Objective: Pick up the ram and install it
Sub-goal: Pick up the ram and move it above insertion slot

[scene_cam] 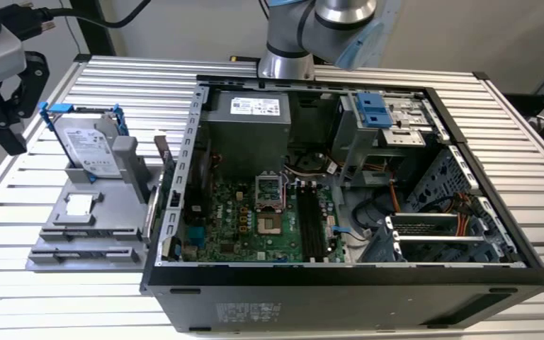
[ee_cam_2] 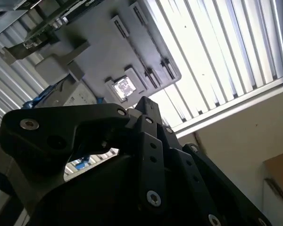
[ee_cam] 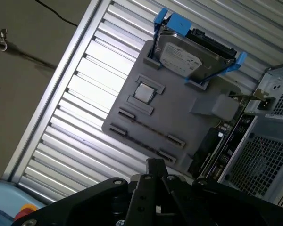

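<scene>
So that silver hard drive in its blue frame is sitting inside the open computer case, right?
Not quite. The hard drive in its blue frame is not inside the open case. It stands on the gray tray next to the case, on the exterior view's left. The exterior view shows this.

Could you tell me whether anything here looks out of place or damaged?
Nothing stands out. The hard drive stands in its holder on the grey fixture, the open computer case sits squarely on the slatted table, and nothing looks spilled or broken.
</scene>
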Controlling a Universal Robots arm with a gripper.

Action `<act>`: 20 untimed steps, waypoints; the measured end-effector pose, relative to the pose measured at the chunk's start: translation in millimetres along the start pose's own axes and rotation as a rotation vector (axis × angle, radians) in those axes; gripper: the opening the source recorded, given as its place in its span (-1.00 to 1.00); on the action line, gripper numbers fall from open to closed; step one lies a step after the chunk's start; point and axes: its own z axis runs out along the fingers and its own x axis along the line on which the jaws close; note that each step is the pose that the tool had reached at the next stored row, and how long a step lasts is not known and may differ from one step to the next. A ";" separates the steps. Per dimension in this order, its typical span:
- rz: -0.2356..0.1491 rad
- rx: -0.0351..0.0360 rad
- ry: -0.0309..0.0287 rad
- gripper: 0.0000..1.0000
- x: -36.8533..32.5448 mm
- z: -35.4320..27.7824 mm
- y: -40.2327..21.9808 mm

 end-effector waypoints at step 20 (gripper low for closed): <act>-0.246 -0.0026 0.0118 -1.00 0.0 -0.2 0.1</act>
